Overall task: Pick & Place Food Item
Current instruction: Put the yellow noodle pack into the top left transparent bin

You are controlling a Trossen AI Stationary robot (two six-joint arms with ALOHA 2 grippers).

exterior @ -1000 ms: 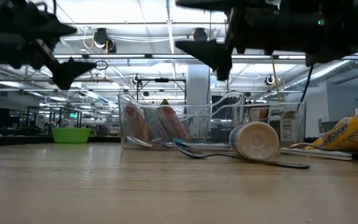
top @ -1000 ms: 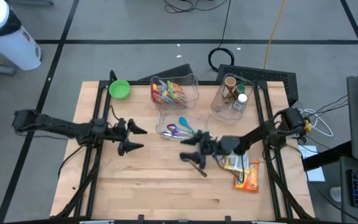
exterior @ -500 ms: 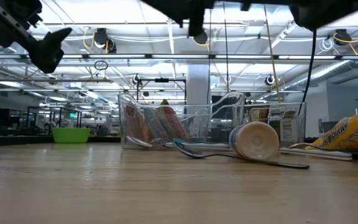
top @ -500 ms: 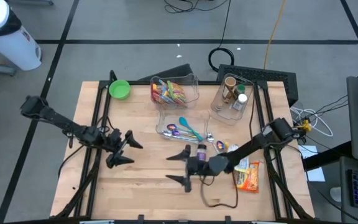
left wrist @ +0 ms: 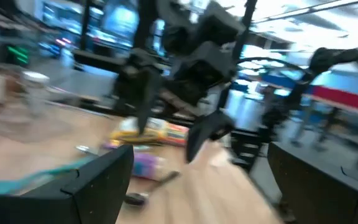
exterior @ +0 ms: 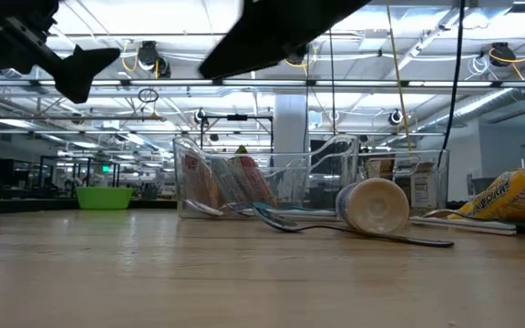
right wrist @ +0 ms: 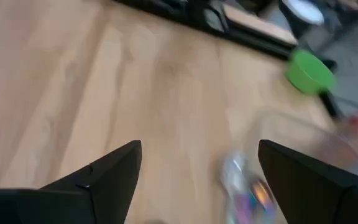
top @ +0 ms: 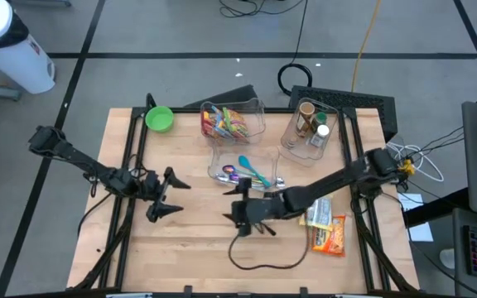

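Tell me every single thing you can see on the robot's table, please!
Bowl: one, green, back left corner.
Snack bin: one, clear, colourful packets inside, back middle.
Jar bin: one, clear, holds jars, back right.
Spoons: a few, blue and purple, in a clear tray at the centre.
Snack bags: two, orange and yellow, right side.
Bottle: one, small, with a purple label, lying on its side.
Table: one, light wood.
Left gripper: open, above the left half, empty.
Right gripper: open, above the middle, empty.
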